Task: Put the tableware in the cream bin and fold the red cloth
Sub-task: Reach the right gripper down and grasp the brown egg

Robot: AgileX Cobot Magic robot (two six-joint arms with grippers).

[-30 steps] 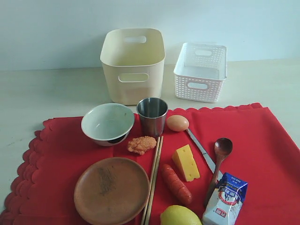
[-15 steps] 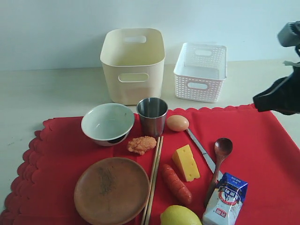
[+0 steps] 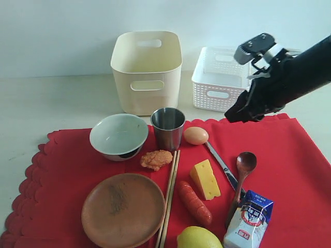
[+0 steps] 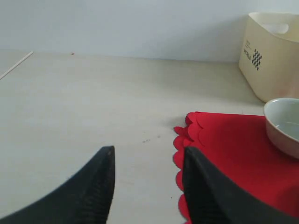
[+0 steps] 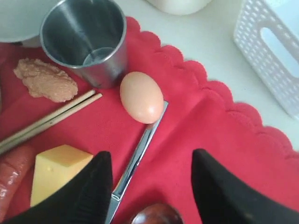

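The silver knife (image 3: 222, 166), lying on the red cloth (image 3: 289, 155) at 5 o'clock from the egg (image 3: 196, 135), is seemingly being lined up by the right gripper (image 3: 235, 114), jaws apart and empty; it is best being pinched mid-length, clear of the egg

Egg (image 3: 196, 135), cheese (image 3: 205, 179), sausage (image 3: 195, 202), milk ctn (image 3: 249, 221)

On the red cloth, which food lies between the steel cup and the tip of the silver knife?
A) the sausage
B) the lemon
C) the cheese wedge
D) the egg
D: the egg sits just beside the steel cup, and the tip of the silver knife ends at the egg's other side.
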